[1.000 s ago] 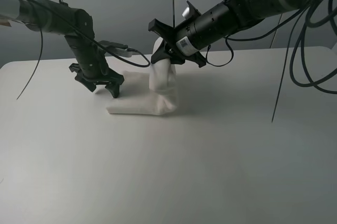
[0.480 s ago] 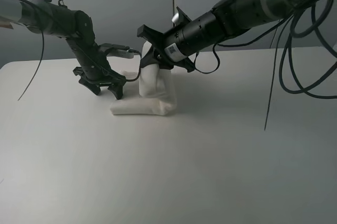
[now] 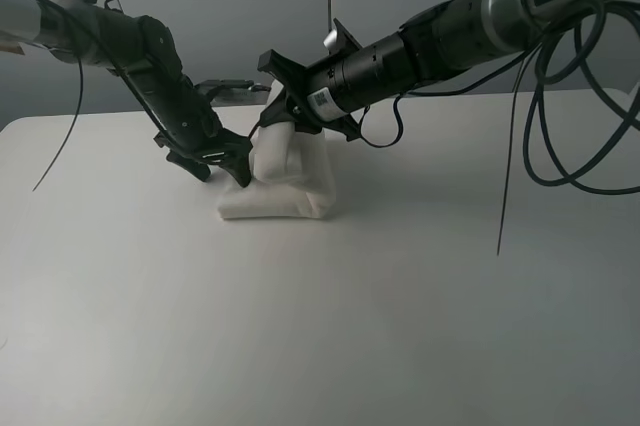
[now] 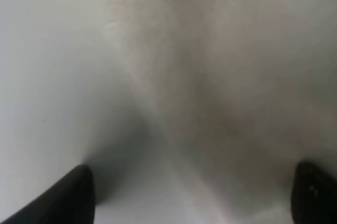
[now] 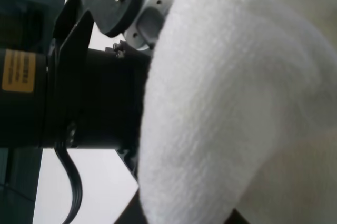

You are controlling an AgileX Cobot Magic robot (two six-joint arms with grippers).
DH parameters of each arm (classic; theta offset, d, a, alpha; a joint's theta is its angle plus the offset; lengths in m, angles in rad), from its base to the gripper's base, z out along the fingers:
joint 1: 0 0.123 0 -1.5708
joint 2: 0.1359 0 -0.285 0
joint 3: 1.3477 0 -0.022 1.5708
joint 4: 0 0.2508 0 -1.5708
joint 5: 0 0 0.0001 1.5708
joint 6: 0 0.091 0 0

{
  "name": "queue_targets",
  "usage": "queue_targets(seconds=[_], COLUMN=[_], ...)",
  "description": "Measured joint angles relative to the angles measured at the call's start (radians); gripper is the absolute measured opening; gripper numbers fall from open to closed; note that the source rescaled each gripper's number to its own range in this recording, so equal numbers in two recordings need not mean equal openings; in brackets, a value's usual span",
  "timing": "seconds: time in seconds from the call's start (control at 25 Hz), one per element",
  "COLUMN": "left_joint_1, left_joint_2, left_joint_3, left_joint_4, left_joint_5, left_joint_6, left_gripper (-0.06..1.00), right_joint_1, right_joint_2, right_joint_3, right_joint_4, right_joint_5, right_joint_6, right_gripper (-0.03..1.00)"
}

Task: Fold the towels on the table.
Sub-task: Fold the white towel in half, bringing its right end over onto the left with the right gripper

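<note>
Towel (image 3: 292, 191) lies bunched on the table (image 3: 400, 306), mid-fold: your right gripper (image 3: 270, 126) pinches its raised edge, your left gripper (image 3: 227, 172) gapes empty beside it. Next, likely, let go of that edge where it is.

I count one towel (image 3: 290, 186), though it is so bunched up that I can't be quite sure it is a single cloth. There is one table (image 3: 400, 326). I have two grippers: my left gripper (image 3: 222, 170) and my right gripper (image 3: 274, 114).
</note>
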Motion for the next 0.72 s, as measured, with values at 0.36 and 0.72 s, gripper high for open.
queue_targets(seconds=[0.36, 0.72], left_joint_1=[0.0, -0.006], left_joint_2=[-0.023, -0.147], left_joint_3=[-0.072, -0.166], left_joint_4=[-0.001, 0.098], left_joint_5=[0.105, 0.259], left_joint_6=[0.023, -0.003], left_gripper=[0.97, 0.97], right_joint_1=[0.0, 0.004], right_joint_2=[0.0, 0.001], right_joint_3=[0.0, 0.0], right_joint_4=[-0.002, -0.015], right_joint_5=[-0.004, -0.019], right_joint_6=[-0.003, -0.004], right_gripper=[0.04, 0.04])
